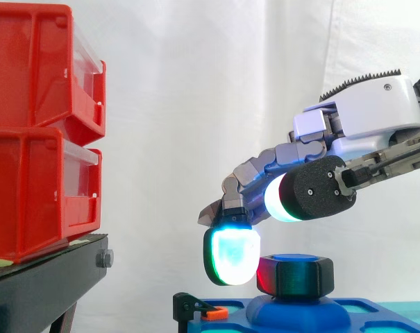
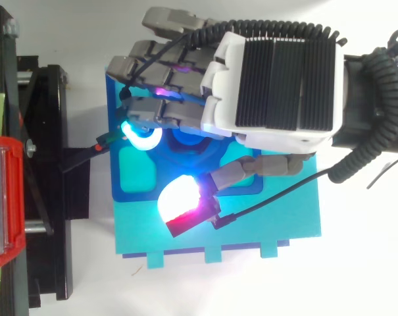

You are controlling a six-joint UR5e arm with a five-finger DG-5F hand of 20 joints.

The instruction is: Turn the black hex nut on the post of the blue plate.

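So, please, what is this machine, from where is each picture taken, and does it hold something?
It is a robot's hand, with fingers and a thumb; the glowing pads are its own fingertips. One picture is taken from the side, the other from above. Below the hand lies a blue plate with a black hex nut on its post. At the side view's left, red bins stand on a black stand. Nothing is held: one pad hangs close beside the nut, the thumb above it.
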